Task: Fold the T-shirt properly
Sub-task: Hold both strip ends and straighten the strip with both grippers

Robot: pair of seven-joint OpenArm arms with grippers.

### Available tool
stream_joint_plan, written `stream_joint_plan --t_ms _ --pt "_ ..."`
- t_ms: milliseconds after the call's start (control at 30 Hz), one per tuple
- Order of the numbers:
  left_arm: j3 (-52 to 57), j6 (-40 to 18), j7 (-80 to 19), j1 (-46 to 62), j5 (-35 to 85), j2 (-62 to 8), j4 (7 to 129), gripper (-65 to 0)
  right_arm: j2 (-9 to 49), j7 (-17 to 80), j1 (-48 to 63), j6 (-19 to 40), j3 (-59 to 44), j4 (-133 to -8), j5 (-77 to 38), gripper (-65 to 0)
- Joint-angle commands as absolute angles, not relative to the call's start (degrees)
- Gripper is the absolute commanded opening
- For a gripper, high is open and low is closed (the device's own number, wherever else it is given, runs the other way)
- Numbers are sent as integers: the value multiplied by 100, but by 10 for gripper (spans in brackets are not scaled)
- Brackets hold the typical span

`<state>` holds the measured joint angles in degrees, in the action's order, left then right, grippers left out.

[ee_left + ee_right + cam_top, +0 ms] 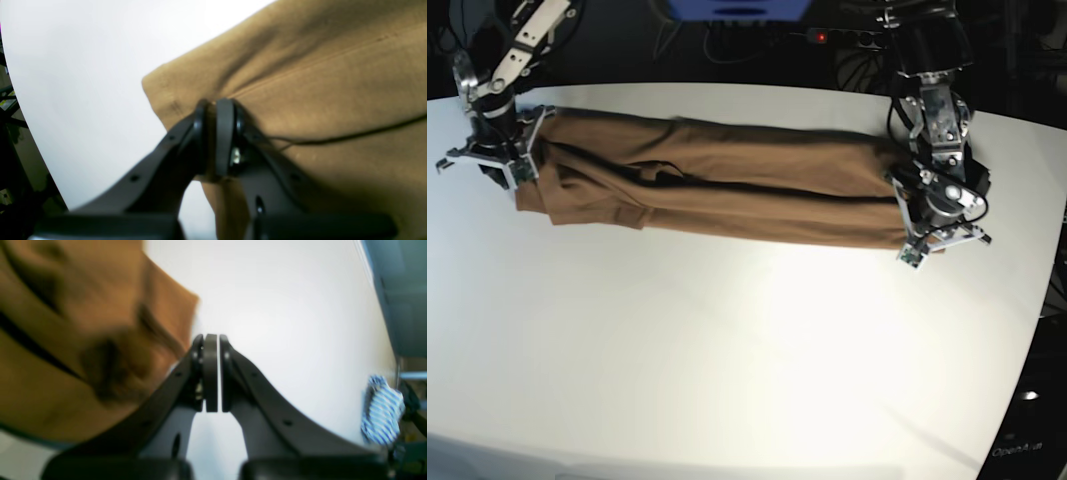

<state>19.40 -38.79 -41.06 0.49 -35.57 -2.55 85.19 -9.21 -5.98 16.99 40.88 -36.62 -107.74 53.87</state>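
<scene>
I find the counter [727, 350] carrying the T-shirt [727, 190], laid along its far side as 1 long narrow band; I judge the lengthwise folds done and the crosswise fold outstanding. At 1 end of the T-shirt, my left claw [218, 133] is clamped on a cloth edge. At the opposite end, my right claw [211, 373] is pressed together, empty, beside the fabric.

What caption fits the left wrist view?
Left gripper shut on a corner of the tan T-shirt on the white table.

One T-shirt [727, 185], two hands.
</scene>
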Motion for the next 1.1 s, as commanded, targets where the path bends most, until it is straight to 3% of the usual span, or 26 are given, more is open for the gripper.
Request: stream_joint_plan --t_ms 0,333,767,1067 --pt "1965 -4000 -4497 154 -3697 -277 8470 -624 -900 -664 1675 4000 -3600 -10844 5314 -647" --pt "1965 -4000 -4514 189 -3697 -242 8479 -624 -900 -620 1622 4000 -3081 -10765 5007 -647" --pt "1965 -4000 -4558 145 -3705 -277 8470 -624 -804 -655 1437 4000 -3125 -9305 4936 -647" --pt "1965 -4000 -4558 154 -3714 -295 8470 -624 -259 -629 1244 4000 -3160 -8391 4822 -647"
